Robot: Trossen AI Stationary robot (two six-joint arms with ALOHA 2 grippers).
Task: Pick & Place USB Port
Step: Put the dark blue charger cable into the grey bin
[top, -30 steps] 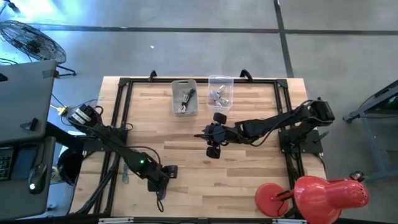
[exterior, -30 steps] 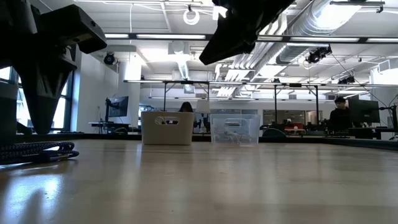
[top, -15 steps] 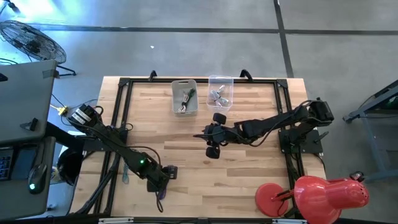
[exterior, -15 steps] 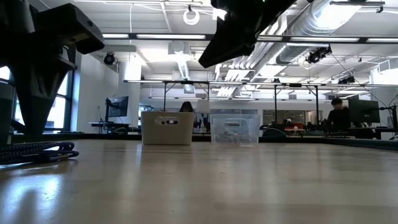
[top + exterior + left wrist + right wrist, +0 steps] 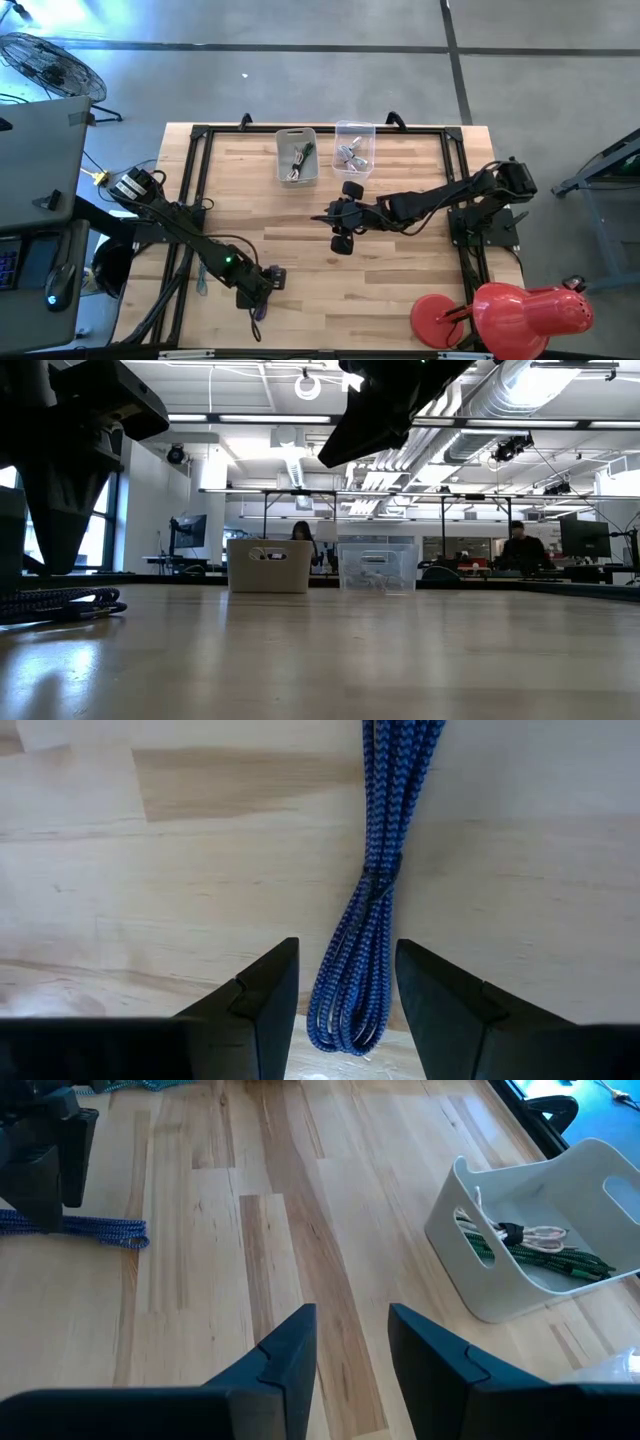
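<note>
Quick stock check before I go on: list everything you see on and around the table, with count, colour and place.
Cable bundle: one, blue braided, near the front-left of the table, lying between the left end effector's fingers.
Bin: one, white, at the back of the table; holds green and pale cables.
Box: one, clear, right beside the bin; holds small metallic parts.
Table: one, light wood with a black frame.
Lamp: one, red, front-right corner.
Fan: one, on the floor at back left.
People: two, far off in the room, seen in the low view.
Left end effector: open, straddling the cable bundle.
Right end effector: open, empty, raised mid-table.
</note>
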